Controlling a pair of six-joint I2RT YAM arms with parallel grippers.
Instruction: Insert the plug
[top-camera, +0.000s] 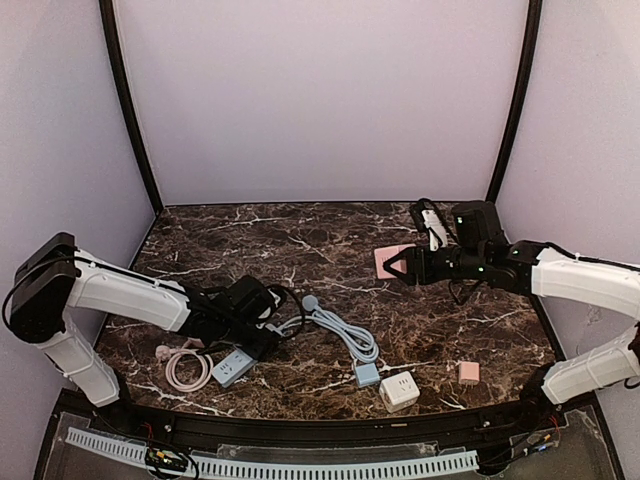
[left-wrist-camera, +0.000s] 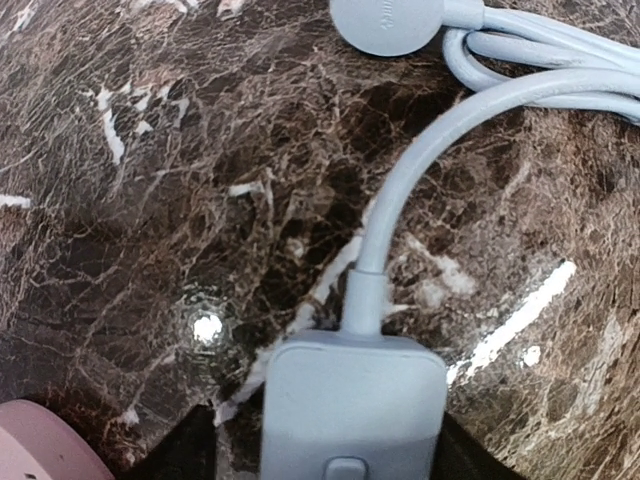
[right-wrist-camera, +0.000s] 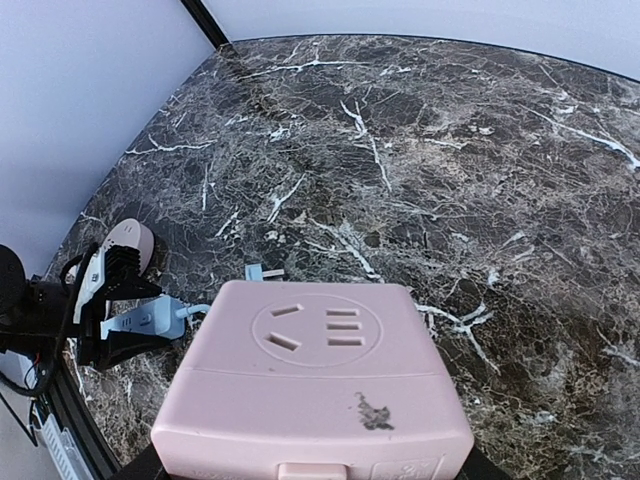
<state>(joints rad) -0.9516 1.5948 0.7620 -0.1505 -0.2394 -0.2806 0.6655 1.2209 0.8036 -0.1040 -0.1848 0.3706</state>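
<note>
The left tool (top-camera: 265, 335) is closing on a blue-grey power strip low over the counter (top-camera: 330, 240), with its cable (left-wrist-camera: 420, 180) looping away. The right tool (top-camera: 400, 266) is gripping a pink socket block (right-wrist-camera: 312, 390), well apart from the power strip. The counter is showing dark, white-veined marble, and pale lilac walls (top-camera: 320, 100) are enclosing it.

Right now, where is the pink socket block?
In the top view, the pink socket block sits right of centre, held by the right gripper, toward the back of the table.
</note>
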